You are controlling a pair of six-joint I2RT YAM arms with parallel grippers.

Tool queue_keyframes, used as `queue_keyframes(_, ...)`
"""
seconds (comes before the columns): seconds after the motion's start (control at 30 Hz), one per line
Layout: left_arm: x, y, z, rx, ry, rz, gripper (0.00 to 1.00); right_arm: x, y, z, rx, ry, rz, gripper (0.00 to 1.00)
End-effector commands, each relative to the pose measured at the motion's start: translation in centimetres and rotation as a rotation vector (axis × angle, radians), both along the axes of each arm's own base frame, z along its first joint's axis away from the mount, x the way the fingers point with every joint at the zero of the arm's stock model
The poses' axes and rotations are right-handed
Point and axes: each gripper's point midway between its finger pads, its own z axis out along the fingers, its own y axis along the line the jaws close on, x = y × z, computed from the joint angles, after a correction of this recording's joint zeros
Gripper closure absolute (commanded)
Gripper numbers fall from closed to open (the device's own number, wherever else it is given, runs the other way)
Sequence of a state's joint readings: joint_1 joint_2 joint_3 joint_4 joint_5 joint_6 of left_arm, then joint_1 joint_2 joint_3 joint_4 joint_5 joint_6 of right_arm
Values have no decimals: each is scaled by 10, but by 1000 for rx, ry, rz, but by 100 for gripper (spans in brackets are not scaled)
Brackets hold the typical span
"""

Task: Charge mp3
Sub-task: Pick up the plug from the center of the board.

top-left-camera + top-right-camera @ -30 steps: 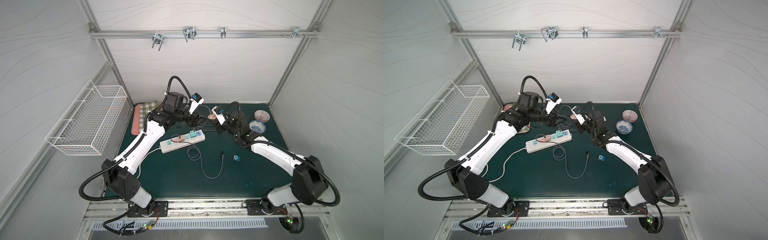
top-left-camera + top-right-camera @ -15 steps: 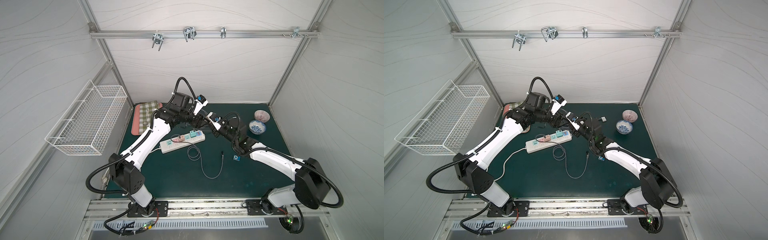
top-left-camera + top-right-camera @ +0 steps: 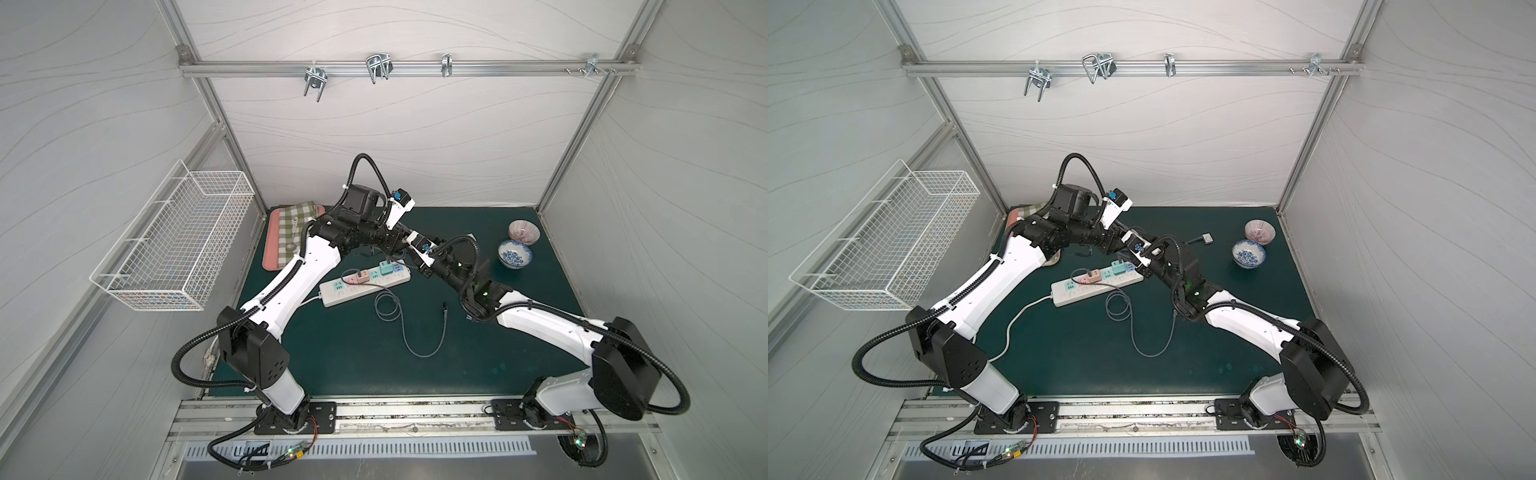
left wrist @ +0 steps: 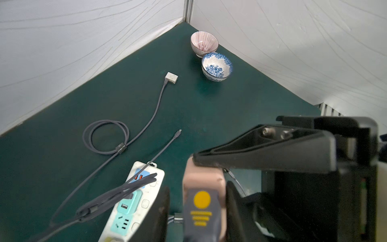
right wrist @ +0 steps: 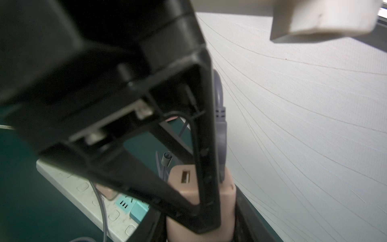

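The right jaws hold a pink block [image 4: 202, 178] [image 5: 181, 187] by its sides. One black finger of the right jaws lies across the end of the block. The left jaws stand on both sides of the same block. They are narrow. On one side there is a thin gap between finger and block, so I cannot tell if the left jaws press on it. The block has a grey face with a yellow dot. It also has a small slot on its end. A grey plug [image 5: 219, 125] sits right beside the block, partly hidden behind a finger.

Just below the two pairs of jaws is the end of a white power strip [image 4: 146, 201] [image 3: 357, 291] on the green table [image 4: 230, 109]. A teal plug [image 4: 125, 207] sits in the strip, close to the jaws. Grey cords cross over the strip there.

A bit past the jaws, a thin cord end [image 4: 179, 131] [image 3: 444, 307] hangs loose above the table. Near it is a round coil of grey cord [image 4: 105, 137].

Further from the jaws is the white end piece of a grey cord. It is a small pale square lying flat on the table. The coiled cord runs up to it and joins it.

Farthest from the jaws, near the corner, are a blue bowl [image 4: 216, 68] and a pink striped bowl [image 4: 204, 44]. They stand just beside each other.
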State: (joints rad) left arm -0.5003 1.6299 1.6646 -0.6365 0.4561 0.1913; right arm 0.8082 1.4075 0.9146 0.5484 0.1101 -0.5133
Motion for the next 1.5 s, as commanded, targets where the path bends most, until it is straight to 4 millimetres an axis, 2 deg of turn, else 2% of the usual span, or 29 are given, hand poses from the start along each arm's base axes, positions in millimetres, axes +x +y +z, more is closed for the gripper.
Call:
queue_keyframes(0.0, 0, -8, 8, -34, -37, -35, 76, -8, -4, 34, 67, -92, -2, 75)
queue_keyframes(0.13, -5, -9, 9, -46, -42, -60, 88, -8, -4, 33, 71, -82, -1, 73)
queue_keyframes(0.23, -7, -9, 11, -44, -52, -68, 93, -8, -2, 32, 69, -74, 5, 69)
queue_keyframes(0.37, -6, -4, 23, -30, -107, -64, 96, -3, -8, 28, 53, -58, -38, 46)
queue_keyframes(0.4, -7, -2, 29, -23, -129, -64, 97, -1, -13, 27, 54, -56, -64, 37)
queue_keyframes(0.53, -19, 6, 46, 2, -178, -87, 100, 8, -42, 25, 106, -3, -143, 19)
queue_keyframes(0.7, -40, 9, 59, -45, -174, -110, 100, 26, -100, 5, 219, 207, -230, 15)
queue_keyframes(0.8, -49, 5, 65, -60, -179, -124, 100, 28, -124, -11, 265, 302, -254, 14)
queue_keyframes(0.97, -72, -8, 74, -34, -192, -173, 100, 30, -140, -40, 205, 423, -319, 13)
queue_keyframes(1.03, -82, -8, 76, -8, -192, -175, 100, 27, -139, -48, 186, 462, -310, 13)
queue_keyframes(1.13, -96, 7, 73, 52, -173, -151, 100, 20, -135, -56, 182, 505, -278, 13)
queue_keyframes(1.33, -112, 66, 50, 266, -195, -24, 100, 8, -122, -59, 168, 530, -201, 13)
queue_keyframes(1.47, -107, 103, 33, 378, -197, 98, 100, 3, -112, -65, 154, 551, -166, 13)
